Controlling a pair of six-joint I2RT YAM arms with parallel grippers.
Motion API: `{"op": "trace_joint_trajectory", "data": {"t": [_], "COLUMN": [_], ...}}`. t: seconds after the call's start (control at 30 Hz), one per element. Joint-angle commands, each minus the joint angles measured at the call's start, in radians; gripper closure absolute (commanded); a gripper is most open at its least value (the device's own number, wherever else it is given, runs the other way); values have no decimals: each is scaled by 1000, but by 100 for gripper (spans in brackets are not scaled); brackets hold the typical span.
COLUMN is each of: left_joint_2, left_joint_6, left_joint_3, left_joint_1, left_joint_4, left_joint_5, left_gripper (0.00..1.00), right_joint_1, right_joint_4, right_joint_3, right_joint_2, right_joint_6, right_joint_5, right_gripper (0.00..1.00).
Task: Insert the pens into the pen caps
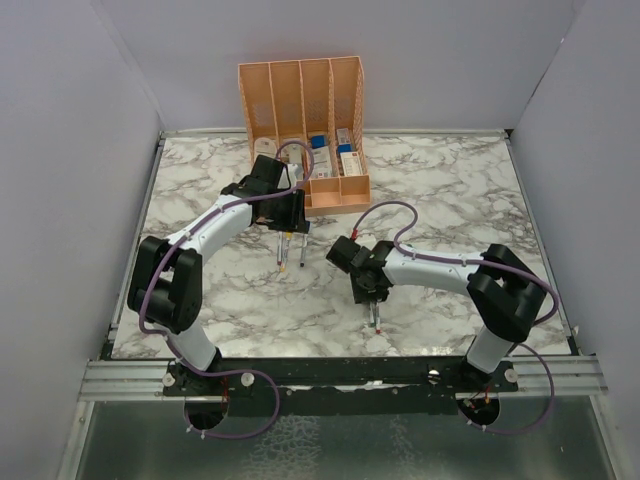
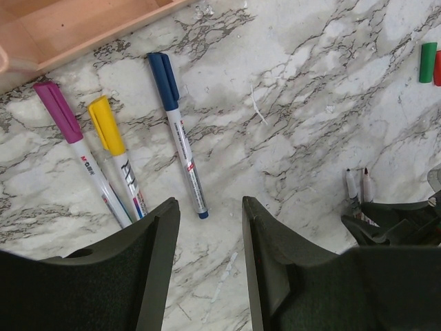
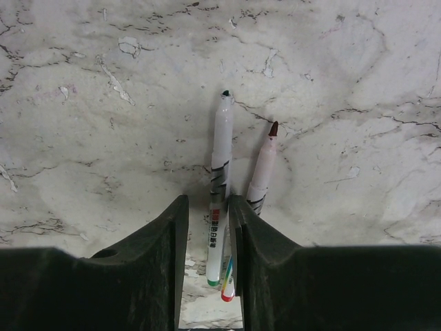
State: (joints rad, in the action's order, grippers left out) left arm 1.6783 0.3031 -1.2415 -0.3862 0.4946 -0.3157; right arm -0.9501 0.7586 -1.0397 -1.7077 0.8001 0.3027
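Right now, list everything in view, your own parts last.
capped pens: three, silver-grey with purple, yellow and dark blue caps, side by side by the organiser
uncapped pens: two, one green-tipped and one red-tipped, side by side at the right gripper
loose pen caps: two, green and red, side by side, apart from the pens
organiser: one, orange, back of the table
stationery items: several, white and blue, inside the organiser
table: one, white-grey marble
left gripper: black, open, at the capped pens' rear ends
right gripper: black, narrowly open around the green-tipped pen
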Motion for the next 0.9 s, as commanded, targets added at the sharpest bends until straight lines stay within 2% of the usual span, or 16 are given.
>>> {"op": "trace_joint_trajectory", "data": {"t": [0.0,0.2,0.6,0.87], "left_joint_2": [12,12,47,59], "left_joint_6": [-16,-15,-14,-12], "left_joint_3": [-31,-29,-30,-30], "left_joint_1": [6,7,8,10], "left_joint_4": [-17,-17,-16,-17], "left_joint_5": [-36,-44,-39,-35], "left_gripper": [56,56,56,56], "right_joint_1": [-6,8,26,55], "right_joint_4": [-4,-36,-80,-96], "right_joint_3": [4,14,-4,-27], "right_joint_2": [-33,-52,-66,-46], "right_joint_6": [19,9,-87,-157], "right_joint_5": [36,11,-67,-133], "right_gripper": [71,72,98,99]}}
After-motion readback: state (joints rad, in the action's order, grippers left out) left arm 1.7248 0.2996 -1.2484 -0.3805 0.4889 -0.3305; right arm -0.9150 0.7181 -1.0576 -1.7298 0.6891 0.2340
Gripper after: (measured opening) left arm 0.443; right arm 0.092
